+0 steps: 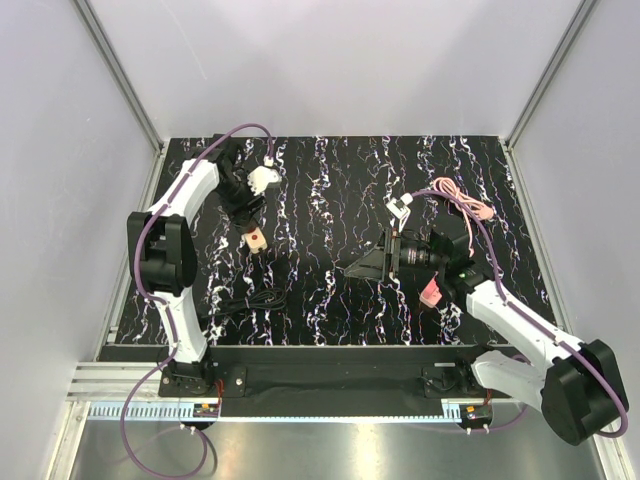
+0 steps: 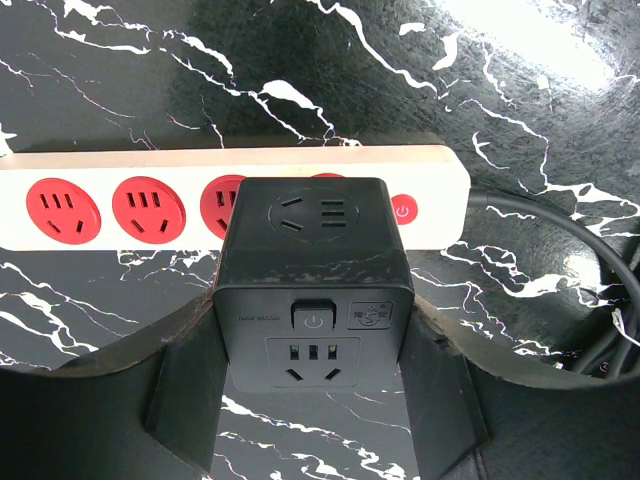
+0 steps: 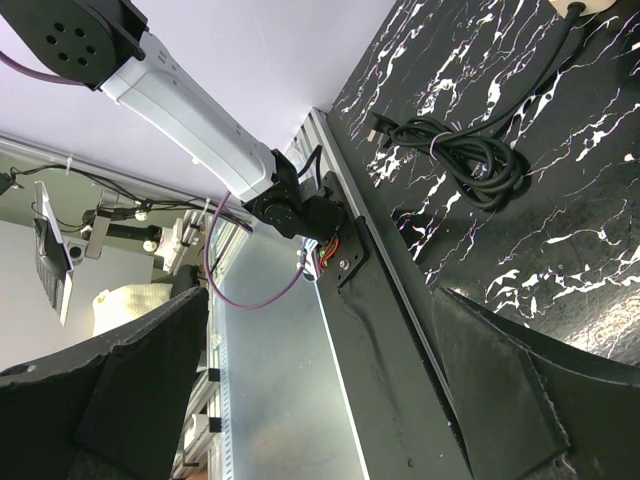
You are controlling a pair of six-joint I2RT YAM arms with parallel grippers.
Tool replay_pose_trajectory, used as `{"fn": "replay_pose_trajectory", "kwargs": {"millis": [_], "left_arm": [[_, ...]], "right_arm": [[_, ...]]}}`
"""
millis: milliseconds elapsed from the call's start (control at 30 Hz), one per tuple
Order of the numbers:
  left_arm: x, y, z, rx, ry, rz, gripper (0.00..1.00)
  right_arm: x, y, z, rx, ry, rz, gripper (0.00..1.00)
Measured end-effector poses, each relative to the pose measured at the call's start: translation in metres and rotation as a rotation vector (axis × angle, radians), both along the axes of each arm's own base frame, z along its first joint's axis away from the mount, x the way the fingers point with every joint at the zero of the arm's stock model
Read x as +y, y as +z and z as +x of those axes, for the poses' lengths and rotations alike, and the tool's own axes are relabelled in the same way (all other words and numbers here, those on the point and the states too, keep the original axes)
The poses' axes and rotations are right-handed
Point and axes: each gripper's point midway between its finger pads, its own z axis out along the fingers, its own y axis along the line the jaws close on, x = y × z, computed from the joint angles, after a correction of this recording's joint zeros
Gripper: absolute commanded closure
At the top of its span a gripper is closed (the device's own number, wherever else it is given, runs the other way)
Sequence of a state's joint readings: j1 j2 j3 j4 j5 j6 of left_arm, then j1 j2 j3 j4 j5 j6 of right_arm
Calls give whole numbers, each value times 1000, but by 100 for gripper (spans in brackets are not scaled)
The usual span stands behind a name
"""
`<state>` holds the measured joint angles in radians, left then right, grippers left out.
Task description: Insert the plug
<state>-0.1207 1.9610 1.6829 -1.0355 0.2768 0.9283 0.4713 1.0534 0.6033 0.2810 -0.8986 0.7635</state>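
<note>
**Left gripper** [image 2: 315,340]: closed on the black cube plug [image 2: 312,250], one finger against each of its side faces. It is at the far left of the desk [image 1: 340,190], directly over the power strip [image 2: 440,180].

**Black cube plug:** held upright against the power strip, covering the strip's fourth socket from the left, just left of the strip's red switch [image 2: 403,211]. Whether its pins are seated in the strip cannot be told. It has a socket on its top face. Its near face has a rocker switch above a second socket.

**Power strip:** white body, lying flat on the desk. Three red sockets show to the left of the plug, the third partly covered by it. A black cord [image 2: 560,215] leaves the strip's right end and curves along the desk.

**Right gripper** [image 1: 352,268]: jaws wide open, holding nothing. It hangs above the desk well to the right of the power strip, with its fingers pointing toward the strip's side.

**Coil of black cable** [image 1: 248,303]: lies on the desk nearer the arm bases than the power strip.

**Pink cable** [image 1: 468,203]: loose on the desk, far right of the power strip, beyond the right gripper.

**Small white plug** [image 1: 400,207]: right of the power strip, beside the pink cable.
</note>
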Motion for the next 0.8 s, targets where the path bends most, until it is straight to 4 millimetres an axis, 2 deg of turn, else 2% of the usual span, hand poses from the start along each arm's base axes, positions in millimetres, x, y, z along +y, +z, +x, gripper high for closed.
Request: {"fn": "replay_pose_trajectory", "kwargs": {"millis": [400,800], "left_arm": [[-1,1,-11,30,-27,20,100],[-2,1,-11,45,-32,23,100]], "right_arm": [[1,-5,2,16,1,-8,0],[1,-7,3,23,2,-11,0]]}}
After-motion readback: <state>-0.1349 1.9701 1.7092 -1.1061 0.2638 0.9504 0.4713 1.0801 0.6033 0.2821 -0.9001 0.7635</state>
